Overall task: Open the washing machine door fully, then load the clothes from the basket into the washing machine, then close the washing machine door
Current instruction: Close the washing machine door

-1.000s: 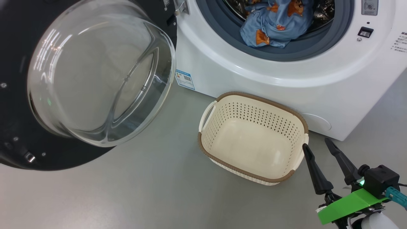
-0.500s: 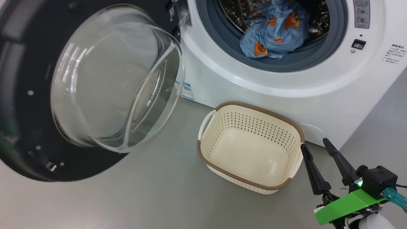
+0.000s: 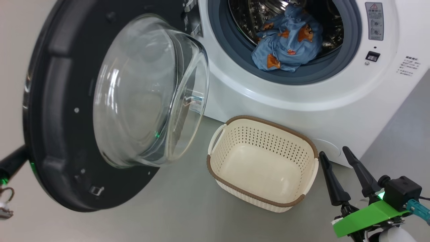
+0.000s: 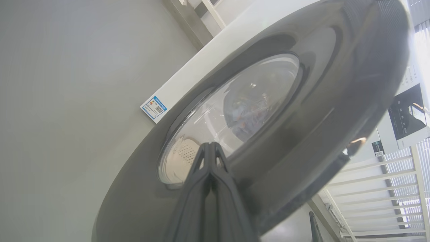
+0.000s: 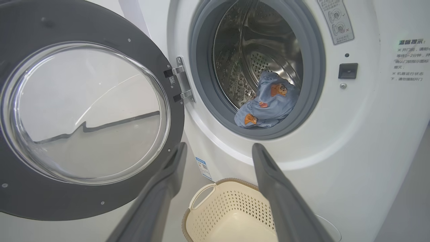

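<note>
The washing machine (image 3: 302, 97) stands with its round black door (image 3: 60, 101) partly swung open, the glass bowl (image 3: 147, 94) facing the drum. The clothes (image 3: 285, 43), light blue with bears, lie at the drum's front lip. The cream basket (image 3: 268, 121) sits empty on the floor before the machine. My left gripper (image 4: 210, 145) is shut with nothing in it, its tips at the door's outer face below the window; one of its fingers (image 3: 13, 163) shows past the door's left edge. Right of the basket, my right gripper (image 3: 333, 152) hangs open and empty.
Grey floor (image 3: 168, 215) surrounds the basket and runs under the door. In the right wrist view, the door (image 5: 67, 201) hangs left of the drum opening, the clothes (image 5: 268, 104) rest on the gasket, and the basket (image 5: 228, 208) lies between my fingers.
The door has swung some way toward the machine, and a finger of my left gripper has come into sight at its left edge. The head camera has shifted. The right gripper has barely moved.
</note>
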### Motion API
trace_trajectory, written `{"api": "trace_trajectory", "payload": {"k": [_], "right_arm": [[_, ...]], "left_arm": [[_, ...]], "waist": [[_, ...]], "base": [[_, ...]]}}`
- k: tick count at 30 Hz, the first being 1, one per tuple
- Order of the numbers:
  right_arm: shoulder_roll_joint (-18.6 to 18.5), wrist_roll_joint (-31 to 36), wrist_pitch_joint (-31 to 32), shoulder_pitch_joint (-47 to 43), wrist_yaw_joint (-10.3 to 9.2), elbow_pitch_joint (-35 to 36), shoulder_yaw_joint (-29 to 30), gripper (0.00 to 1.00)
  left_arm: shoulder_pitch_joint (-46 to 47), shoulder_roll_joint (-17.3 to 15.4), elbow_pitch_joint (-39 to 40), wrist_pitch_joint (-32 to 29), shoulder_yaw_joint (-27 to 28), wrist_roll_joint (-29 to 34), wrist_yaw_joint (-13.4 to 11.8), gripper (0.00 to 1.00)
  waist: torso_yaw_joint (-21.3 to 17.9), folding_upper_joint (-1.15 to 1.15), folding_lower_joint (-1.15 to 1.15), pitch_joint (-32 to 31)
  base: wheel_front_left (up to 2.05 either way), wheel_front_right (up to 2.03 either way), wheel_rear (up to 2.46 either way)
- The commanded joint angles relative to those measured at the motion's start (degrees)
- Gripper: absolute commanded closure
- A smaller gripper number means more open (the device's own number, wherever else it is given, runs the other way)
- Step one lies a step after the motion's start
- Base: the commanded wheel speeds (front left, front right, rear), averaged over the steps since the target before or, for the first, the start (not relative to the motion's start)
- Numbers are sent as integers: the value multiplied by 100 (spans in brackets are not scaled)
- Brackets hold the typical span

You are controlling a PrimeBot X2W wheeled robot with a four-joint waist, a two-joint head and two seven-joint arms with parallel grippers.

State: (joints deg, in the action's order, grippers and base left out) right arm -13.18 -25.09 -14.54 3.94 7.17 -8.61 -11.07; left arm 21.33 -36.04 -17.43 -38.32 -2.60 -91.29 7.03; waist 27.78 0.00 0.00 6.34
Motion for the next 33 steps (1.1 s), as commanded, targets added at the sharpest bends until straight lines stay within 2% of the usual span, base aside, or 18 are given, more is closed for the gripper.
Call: {"api": "trace_trajectory", "payload": {"k": [1, 13, 21, 33], "right_arm": [[-45, -16, -46, -50, 32, 150, -103, 0], [40, -13, -46, -181, 32, 193, -7, 0], [101, -13, -46, -254, 32, 208, 60, 0], [185, 11, -46, -251, 32, 258, 167, 0]], "left_arm": [[52, -255, 298, -128, 187, -72, 46, 100], [-273, -103, 1367, -832, -30, -65, 46, 100], [-408, 92, 1846, -1021, -140, -28, 46, 100], [-567, 429, 2524, -1012, -354, 103, 46, 100]], "waist": [[-29, 0, 0, -53], [-235, 0, 0, -266], [-460, 0, 0, -364], [-1035, 0, 0, -338]], "base": [[0, 0, 0], [0, 0, 0], [0, 0, 0], [0, 0, 0]]}}
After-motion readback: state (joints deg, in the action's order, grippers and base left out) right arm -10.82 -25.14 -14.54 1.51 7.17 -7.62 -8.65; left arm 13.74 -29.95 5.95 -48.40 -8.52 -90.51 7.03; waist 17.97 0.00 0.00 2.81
